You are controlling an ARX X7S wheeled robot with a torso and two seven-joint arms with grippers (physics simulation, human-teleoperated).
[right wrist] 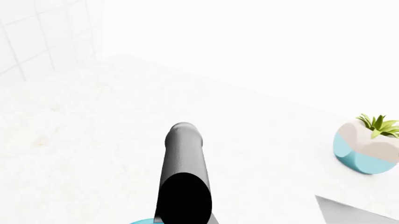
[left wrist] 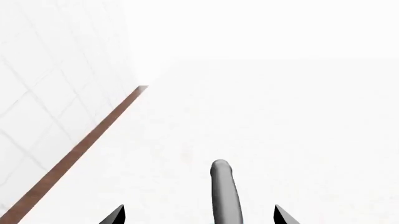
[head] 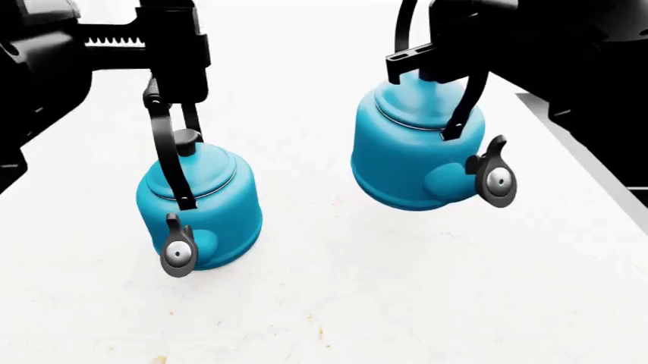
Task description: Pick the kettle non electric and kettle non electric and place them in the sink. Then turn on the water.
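While only the right turquoise kettle hangs above the white table (head: 335, 303), the left claw (head: 174, 91) is open and empty by the left kettle's black handle, and the right claw (head: 441, 57) clamps the right kettle (head: 410, 152).

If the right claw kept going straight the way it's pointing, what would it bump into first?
Judging by the right wrist view, nothing close: beyond the kettle handle it grips, only bare white counter lies ahead, then probably the pale wall. The potted plant sits off to the side, likely missed. Depth is hard to judge.
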